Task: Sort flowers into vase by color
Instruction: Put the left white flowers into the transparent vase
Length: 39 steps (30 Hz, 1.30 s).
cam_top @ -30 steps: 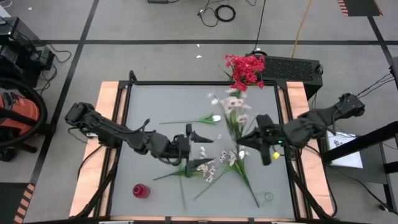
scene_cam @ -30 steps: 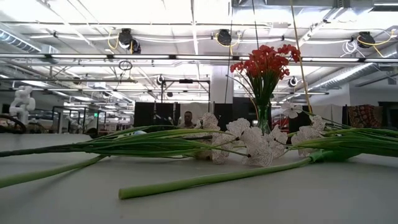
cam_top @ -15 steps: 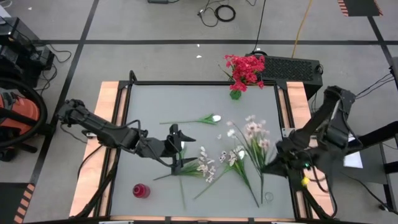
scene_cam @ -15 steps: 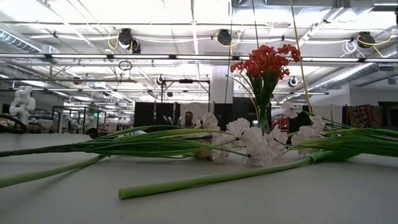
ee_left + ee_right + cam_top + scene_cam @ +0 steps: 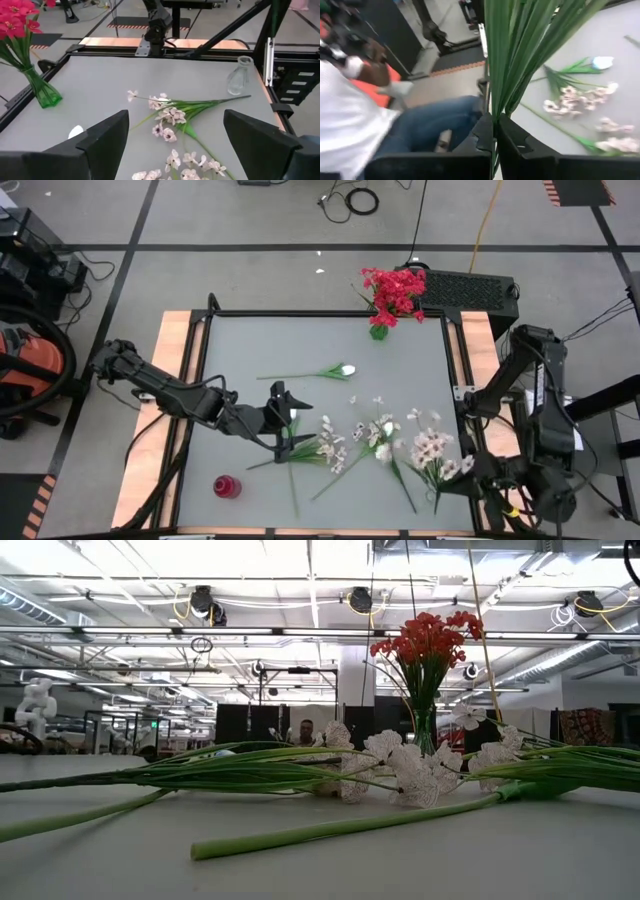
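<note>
My right gripper point(image 5: 482, 478) is over the table's near right corner, shut on a pale pink-white spray point(image 5: 434, 448) whose blossoms point toward the table's middle. My left gripper point(image 5: 290, 418) hangs open over the stems of another spray point(image 5: 330, 448), left of centre; its fingers point(image 5: 102, 137) stand wide apart and touch nothing. Another pale spray point(image 5: 378, 432) and a white tulip bud point(image 5: 345, 370) lie flat on the table. Red blossoms point(image 5: 393, 288) stand in a green glass vase point(image 5: 378, 331) at the far edge. A clear glass vase point(image 5: 239, 75) stands near the held spray's stem. My right gripper pinches the spray's bundle of green stems and leaves point(image 5: 496, 114) between its two shut fingers. The leaves fan out beyond the fingertips point(image 5: 512, 135). The blossom end point(image 5: 434, 448) reaches out over the table toward its middle; whether it touches the table I cannot tell.
A small red vase point(image 5: 227, 486) stands near the near left corner. A person in a white top and blue trousers point(image 5: 420, 125) sits just beyond the table's near edge. Long green stems point(image 5: 330, 828) lie across the near part of the table.
My right arm has swung from the table's right middle toward the near right corner, carrying the pale spray with it; the blossoms have moved from near the green vase to the near right area. My left gripper drew back slightly toward the left, then kept still.
</note>
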Each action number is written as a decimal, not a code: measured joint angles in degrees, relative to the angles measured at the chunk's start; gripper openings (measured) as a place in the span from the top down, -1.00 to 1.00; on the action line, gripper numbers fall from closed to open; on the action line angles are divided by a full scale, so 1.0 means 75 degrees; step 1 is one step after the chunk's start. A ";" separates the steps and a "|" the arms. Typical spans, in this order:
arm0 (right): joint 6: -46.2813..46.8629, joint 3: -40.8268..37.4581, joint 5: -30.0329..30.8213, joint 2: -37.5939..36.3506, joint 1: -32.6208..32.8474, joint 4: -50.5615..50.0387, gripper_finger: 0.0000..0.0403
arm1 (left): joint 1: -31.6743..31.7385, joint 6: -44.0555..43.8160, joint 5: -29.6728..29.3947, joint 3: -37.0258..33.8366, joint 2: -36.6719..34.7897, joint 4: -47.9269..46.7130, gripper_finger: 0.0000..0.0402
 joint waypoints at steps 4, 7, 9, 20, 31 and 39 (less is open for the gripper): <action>0.0419 0.0001 0.0191 0.0169 0.0163 -0.1051 1.00 | -0.0006 0.0000 -0.0004 0.0003 0.0000 0.0008 -0.64; 0.0454 0.0001 0.0422 0.0145 0.0224 -0.1314 1.00 | -0.0006 -0.0019 -0.0006 0.0003 0.0000 0.0007 -0.64; 0.0443 0.0001 0.0394 0.0156 0.0224 -0.1389 1.00 | -0.0006 -0.0023 -0.0007 0.0002 0.0000 0.0009 -0.64; 0.0305 0.0001 0.0348 0.0548 0.0307 -0.1445 1.00 | 0.0024 0.0218 -0.0010 0.0000 0.0002 0.0006 -0.64; 0.0940 0.0001 0.0318 0.1459 0.0376 -0.1593 0.89 | 0.0050 0.0364 -0.0010 -0.0020 0.0245 0.0012 -0.64; 0.2199 0.0004 -0.0499 0.1943 0.0373 -0.2135 0.64 | 0.0135 0.0353 -0.0010 -0.0026 0.0737 0.0098 -0.64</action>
